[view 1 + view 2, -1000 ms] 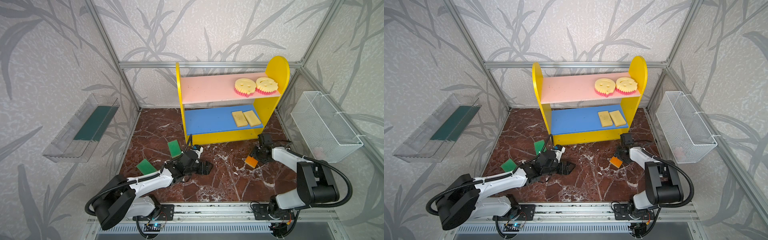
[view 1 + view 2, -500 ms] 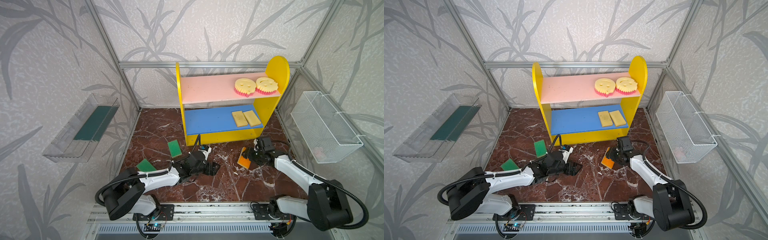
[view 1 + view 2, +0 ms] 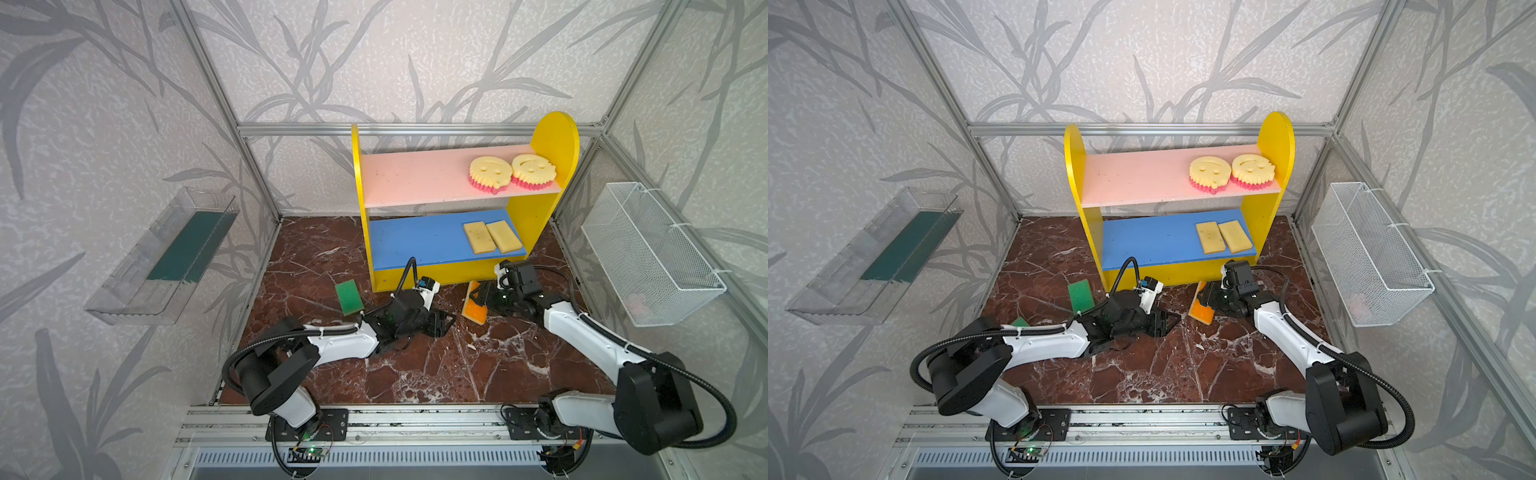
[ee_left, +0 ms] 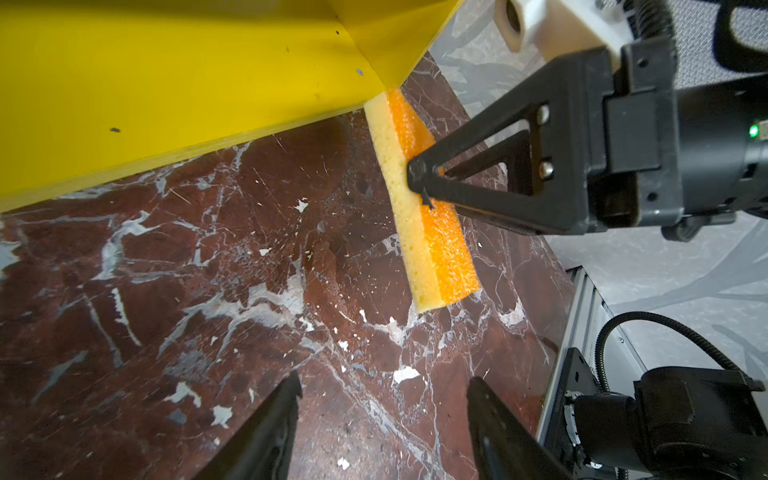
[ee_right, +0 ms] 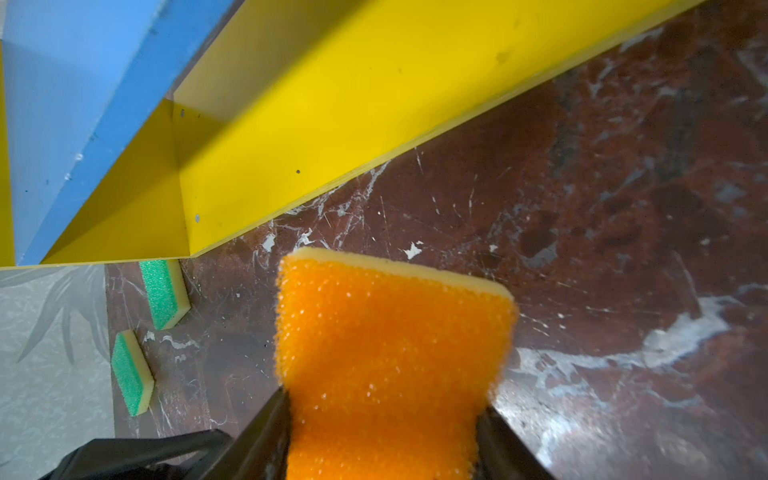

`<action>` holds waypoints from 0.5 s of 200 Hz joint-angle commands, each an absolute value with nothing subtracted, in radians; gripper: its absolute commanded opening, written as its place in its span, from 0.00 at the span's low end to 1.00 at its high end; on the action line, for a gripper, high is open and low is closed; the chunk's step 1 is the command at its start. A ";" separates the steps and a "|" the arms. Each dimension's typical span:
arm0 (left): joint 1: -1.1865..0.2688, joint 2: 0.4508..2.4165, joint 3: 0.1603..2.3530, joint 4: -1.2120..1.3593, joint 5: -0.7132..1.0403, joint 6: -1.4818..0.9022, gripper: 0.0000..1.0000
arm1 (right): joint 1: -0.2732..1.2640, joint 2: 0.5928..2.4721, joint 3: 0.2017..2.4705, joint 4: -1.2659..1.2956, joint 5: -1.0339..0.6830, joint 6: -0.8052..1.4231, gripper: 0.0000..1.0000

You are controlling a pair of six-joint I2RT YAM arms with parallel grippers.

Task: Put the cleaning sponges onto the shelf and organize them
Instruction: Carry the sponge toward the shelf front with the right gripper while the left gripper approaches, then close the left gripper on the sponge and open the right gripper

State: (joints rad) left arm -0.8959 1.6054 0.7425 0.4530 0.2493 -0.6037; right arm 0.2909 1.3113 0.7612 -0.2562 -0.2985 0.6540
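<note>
Right claw (image 3: pixel 484 296): your jaws are partway closed and clamped on the orange-faced sponge (image 3: pixel 475 308). The right wrist view shows the foam (image 5: pixel 386 332) pinched narrower where the fingers (image 5: pixel 266 436) press its two long edges. The sponge sticks out past the fingertips at a tilt, orange face toward the claw and yellow foam backing away from it. You cannot tell whether its low end touches the marble floor (image 3: pixel 415 374).

Left claw (image 4: pixel 382 386): your jaws stand apart with nothing in them, only bare floor between the fingertips. It sits low and points at the held sponge (image 4: pixel 432 249), which is near but clear of its tips.

The shelf (image 3: pixel 557 137) stands just beyond both claws, its yellow base close to the sponge's upper end. Past the right claw, two pale yellow rectangles (image 3: pixel 479 237) lie side by side on the blue board (image 3: pixel 415 241). Above them two smiley sponges (image 3: pixel 490 170) sit on the pink board (image 3: pixel 415 178), at the round-topped end.

One green sponge (image 3: pixel 349 296) lies flat on the floor behind the left claw. A second green sponge (image 3: pixel 1019 322) shows farther left, beside that arm.
</note>
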 commanded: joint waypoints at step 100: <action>-0.899 1.737 0.895 0.515 0.305 -0.615 0.35 | 0.311 1.319 0.807 -0.153 -0.379 0.666 0.62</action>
